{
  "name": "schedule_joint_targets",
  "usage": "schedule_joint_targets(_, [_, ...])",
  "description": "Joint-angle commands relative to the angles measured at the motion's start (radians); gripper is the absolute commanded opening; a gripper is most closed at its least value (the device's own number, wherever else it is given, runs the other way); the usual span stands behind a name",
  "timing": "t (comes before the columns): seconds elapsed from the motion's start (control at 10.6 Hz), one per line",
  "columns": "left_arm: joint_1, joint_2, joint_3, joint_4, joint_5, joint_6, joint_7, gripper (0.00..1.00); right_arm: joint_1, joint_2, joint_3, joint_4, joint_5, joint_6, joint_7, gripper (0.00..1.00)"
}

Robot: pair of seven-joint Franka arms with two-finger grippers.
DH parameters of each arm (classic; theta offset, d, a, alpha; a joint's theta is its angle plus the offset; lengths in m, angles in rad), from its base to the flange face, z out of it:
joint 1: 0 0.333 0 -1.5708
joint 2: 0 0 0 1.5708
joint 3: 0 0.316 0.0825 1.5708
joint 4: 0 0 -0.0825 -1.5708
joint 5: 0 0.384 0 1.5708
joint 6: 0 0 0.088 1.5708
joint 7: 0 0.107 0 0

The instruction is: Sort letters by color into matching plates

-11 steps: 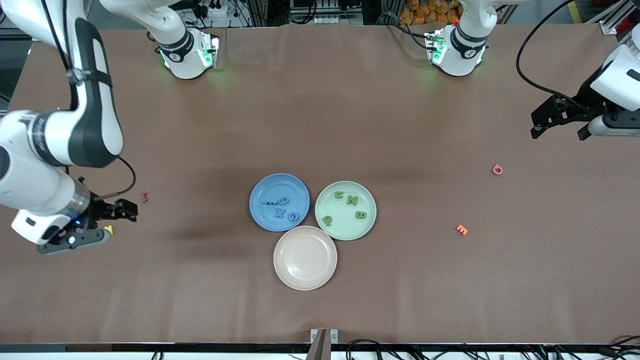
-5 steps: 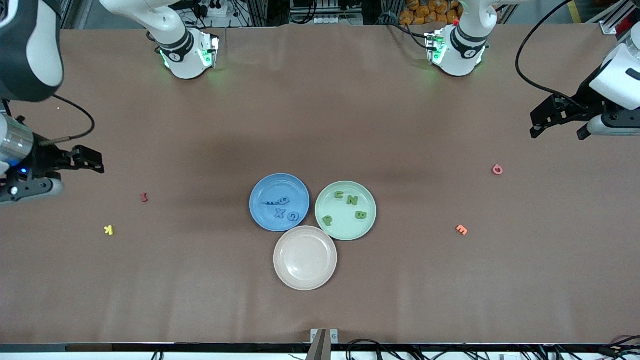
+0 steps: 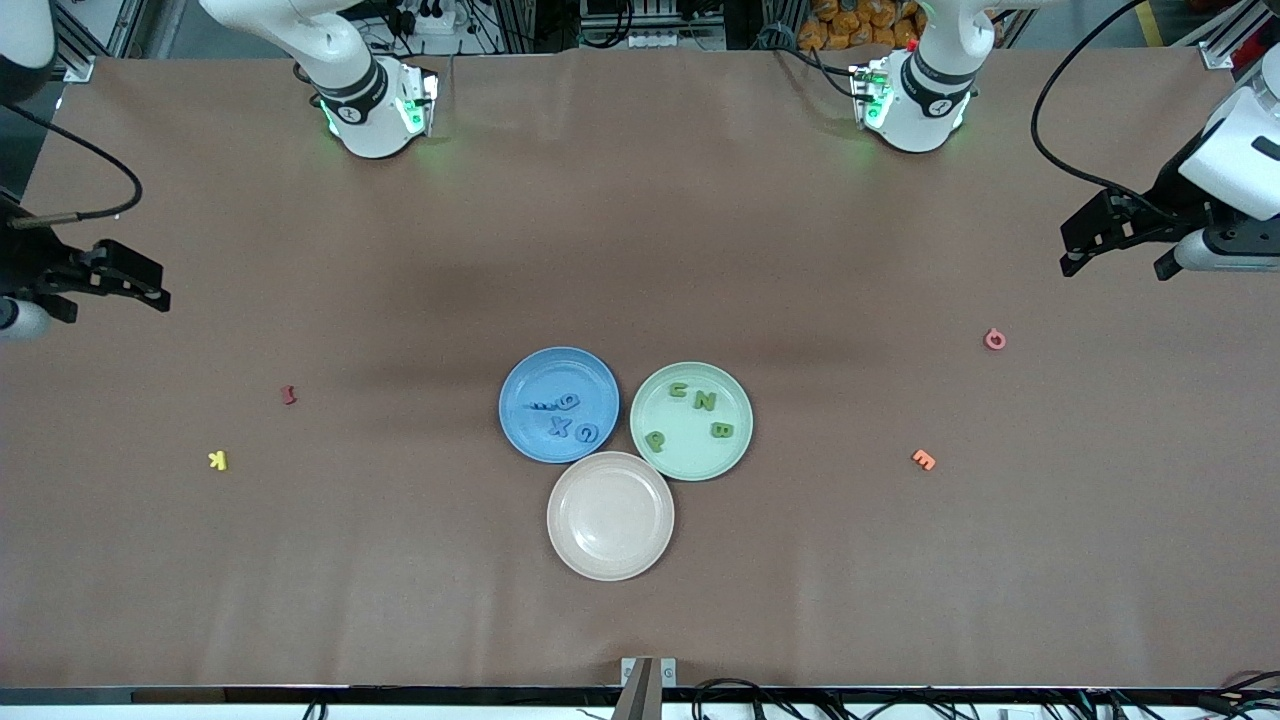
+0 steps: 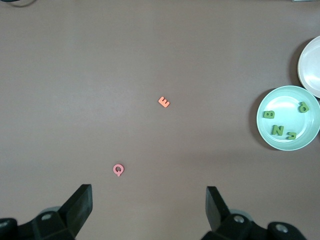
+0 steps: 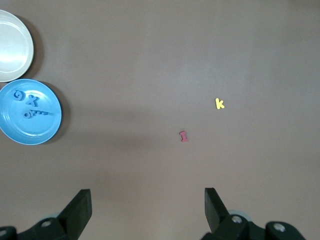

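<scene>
Three touching plates [image 3: 610,560] crowd mid-table; table [image 3: 640,220] around the scattered letters [image 3: 923,459] lies open

blue plate [image 3: 520,395]: blue letters [image 3: 565,418]; green plate [image 3: 735,455]: green letters [image 3: 703,412]; beige plate [image 3: 610,515]; four letters loose

The tabletop [image 3: 640,250] wears a matt brown covering, cloth-like, with faint creases. The blue plate [image 3: 520,400], the pale green plate [image 3: 735,445] and the beige plate [image 3: 610,550] look like smooth, matt plastic with a soft sheen. The letters [image 3: 923,459] seem dull and foam-like. The arm housings [image 3: 1240,150] are glossy white plastic.
</scene>
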State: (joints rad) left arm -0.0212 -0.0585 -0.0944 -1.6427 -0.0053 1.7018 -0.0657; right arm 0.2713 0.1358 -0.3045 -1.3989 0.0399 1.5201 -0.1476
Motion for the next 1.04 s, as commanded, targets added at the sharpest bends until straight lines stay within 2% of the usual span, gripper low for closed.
schedule_joint_targets(0.0, [0.004, 0.000, -0.002, 0.015, -0.007, -0.017, 0.001, 1.00, -0.121, -0.036, 0.117, -0.008, -0.003, -0.021, 0.064, 1.00])
schedule_joint_targets(0.94, [0.006, 0.000, -0.002, 0.015, -0.005, -0.017, 0.001, 1.00, -0.118, -0.030, 0.137, -0.012, -0.009, -0.001, 0.164, 1.00])
